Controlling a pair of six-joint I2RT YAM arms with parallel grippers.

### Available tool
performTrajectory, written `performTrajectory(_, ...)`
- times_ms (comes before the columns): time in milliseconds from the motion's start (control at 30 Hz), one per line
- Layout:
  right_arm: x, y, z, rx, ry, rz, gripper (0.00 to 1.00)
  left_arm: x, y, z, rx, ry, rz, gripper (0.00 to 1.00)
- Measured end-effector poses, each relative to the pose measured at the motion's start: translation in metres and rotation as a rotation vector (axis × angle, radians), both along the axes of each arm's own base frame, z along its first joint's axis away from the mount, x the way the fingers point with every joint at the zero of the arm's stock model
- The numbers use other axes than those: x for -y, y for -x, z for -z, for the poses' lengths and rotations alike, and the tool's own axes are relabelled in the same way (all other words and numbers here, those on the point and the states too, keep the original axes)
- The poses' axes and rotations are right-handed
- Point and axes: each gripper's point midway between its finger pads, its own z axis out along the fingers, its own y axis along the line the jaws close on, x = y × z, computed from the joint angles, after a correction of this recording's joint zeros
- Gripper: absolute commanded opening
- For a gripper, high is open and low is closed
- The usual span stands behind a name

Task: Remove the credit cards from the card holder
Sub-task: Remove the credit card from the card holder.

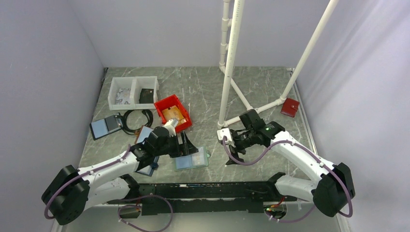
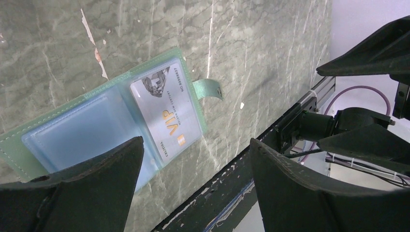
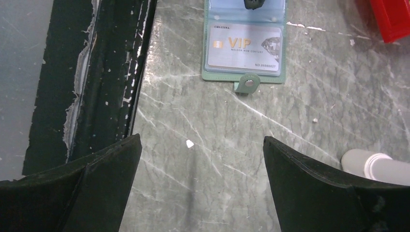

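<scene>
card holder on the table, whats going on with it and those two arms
Two robot arms are working on an open card holder that lies flat near the front edge of the table. The left gripper is open and poised right over it. A pale VIP card sits in one pocket, not yet taken out; the other panel looks empty. The right gripper is open, holds nothing and is apart from the holder on its tab side.

The card holder [image 3: 220, 77] runs off the right wrist view at 12 o'clock, and the red bin [image 3: 391, 14] is clipped at 2 o'clock. In the left wrist view, one finger [image 2: 82, 188] of the left gripper [image 2: 196, 141] covers the holder's near corner at 7 o'clock. From above, the print on the credit card [image 1: 199, 158] is too small to read.
</scene>
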Motion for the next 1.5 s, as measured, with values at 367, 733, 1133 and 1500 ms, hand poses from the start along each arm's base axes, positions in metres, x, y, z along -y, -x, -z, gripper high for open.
performTrajectory(367, -0.021, 0.000, 0.006, 0.040, 0.083, -0.087, 0.99, -0.003, 0.005, 0.007, -0.018, 0.020, -0.017, 0.85)
performTrajectory(733, -0.038, -0.013, -0.006, 0.051, 0.071, -0.078, 0.98, -0.004, 0.005, 0.004, -0.011, 0.025, -0.019, 0.85)
performTrajectory(1133, -0.048, -0.020, 0.003, 0.074, 0.095, -0.025, 0.78, -0.001, 0.002, -0.001, -0.009, 0.052, -0.032, 0.84)
performTrajectory(1500, -0.066, -0.027, 0.018, 0.056, 0.131, 0.046, 0.24, -0.001, 0.002, 0.002, -0.024, 0.050, -0.042, 0.74)
